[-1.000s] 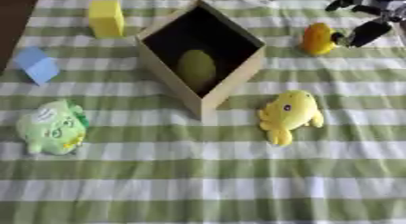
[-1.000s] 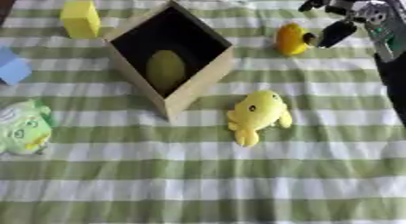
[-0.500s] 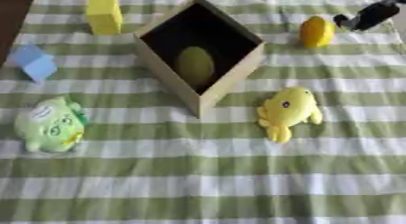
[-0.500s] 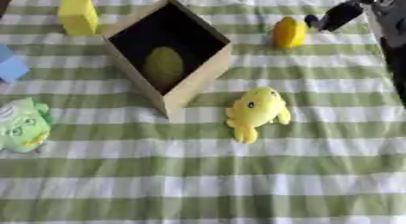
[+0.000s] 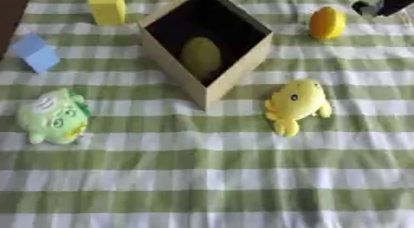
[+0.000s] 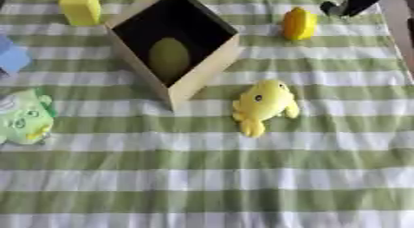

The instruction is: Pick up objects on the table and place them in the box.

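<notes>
The box (image 5: 206,47) holds an olive egg (image 5: 200,56). Right of the box and apart from it lies a yellow duck (image 5: 296,102); beyond it, an orange toy (image 5: 326,23). The right hand (image 6: 349,3) is just beside that toy; whether its fingers are apart or together cannot be told.

A: Right hand (image 6: 349,3) was cut by the top edge, only a dark blurred bit showed. Fingers? Couldn't tell.
B: Left hand wasn't visible. Yellow block (image 5: 107,7) ran off the top too.
A: Green plush (image 6: 22,117) was clipped at the left edge in the right eye view. Blob in the box (image 5: 200,56) was an olive egg.
</notes>
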### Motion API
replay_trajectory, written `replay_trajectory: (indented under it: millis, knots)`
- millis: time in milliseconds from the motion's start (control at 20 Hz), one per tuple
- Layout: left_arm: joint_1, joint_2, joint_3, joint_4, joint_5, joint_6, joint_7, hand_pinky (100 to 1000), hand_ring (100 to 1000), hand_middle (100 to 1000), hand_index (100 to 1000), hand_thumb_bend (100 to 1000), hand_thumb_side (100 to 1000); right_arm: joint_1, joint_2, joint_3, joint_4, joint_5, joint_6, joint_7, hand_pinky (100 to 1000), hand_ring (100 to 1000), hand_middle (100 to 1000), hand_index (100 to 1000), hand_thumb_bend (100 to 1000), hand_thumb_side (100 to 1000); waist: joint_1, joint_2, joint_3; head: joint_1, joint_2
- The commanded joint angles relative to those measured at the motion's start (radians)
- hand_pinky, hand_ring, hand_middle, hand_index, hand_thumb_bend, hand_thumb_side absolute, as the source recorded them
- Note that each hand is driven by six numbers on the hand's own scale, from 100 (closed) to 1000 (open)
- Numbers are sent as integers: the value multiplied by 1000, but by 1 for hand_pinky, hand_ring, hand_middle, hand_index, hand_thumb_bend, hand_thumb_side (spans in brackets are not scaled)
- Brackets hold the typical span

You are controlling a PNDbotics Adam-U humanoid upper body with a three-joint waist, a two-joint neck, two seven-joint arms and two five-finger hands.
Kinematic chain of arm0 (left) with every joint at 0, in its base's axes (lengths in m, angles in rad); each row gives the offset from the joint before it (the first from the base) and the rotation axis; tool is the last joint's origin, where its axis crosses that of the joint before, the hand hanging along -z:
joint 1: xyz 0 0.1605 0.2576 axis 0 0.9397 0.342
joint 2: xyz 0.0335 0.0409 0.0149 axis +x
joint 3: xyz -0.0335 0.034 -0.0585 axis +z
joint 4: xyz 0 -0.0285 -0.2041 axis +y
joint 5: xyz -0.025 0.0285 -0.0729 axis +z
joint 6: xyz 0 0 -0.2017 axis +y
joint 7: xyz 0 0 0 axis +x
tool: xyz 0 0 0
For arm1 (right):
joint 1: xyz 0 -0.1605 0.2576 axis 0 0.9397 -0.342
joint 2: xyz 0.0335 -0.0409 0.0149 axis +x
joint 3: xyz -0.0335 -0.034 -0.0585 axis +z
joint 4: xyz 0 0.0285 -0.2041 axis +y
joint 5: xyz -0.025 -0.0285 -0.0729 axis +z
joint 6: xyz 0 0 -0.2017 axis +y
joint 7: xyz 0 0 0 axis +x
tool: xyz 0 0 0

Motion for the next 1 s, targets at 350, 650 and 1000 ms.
replay_trajectory:
  millis: [350,650,1000]
  knots:
    - [-11,27,1,-15,6,1,-5,786,780,701,877,100,757,-10,-44,5,-12,-13,-31,88,960,1000,918,929,334,100,-4,-183,1,-4,-12]
    - [-12,24,0,-15,9,1,-5,786,781,702,877,100,758,-11,-22,8,-2,-6,-22,59,958,999,911,930,270,100,0,-181,4,-11,-27]
    - [-13,18,-1,-15,11,2,-6,786,783,703,877,100,760,-10,8,18,30,4,-14,13,959,999,905,928,228,100,2,-174,10,-17,-34]
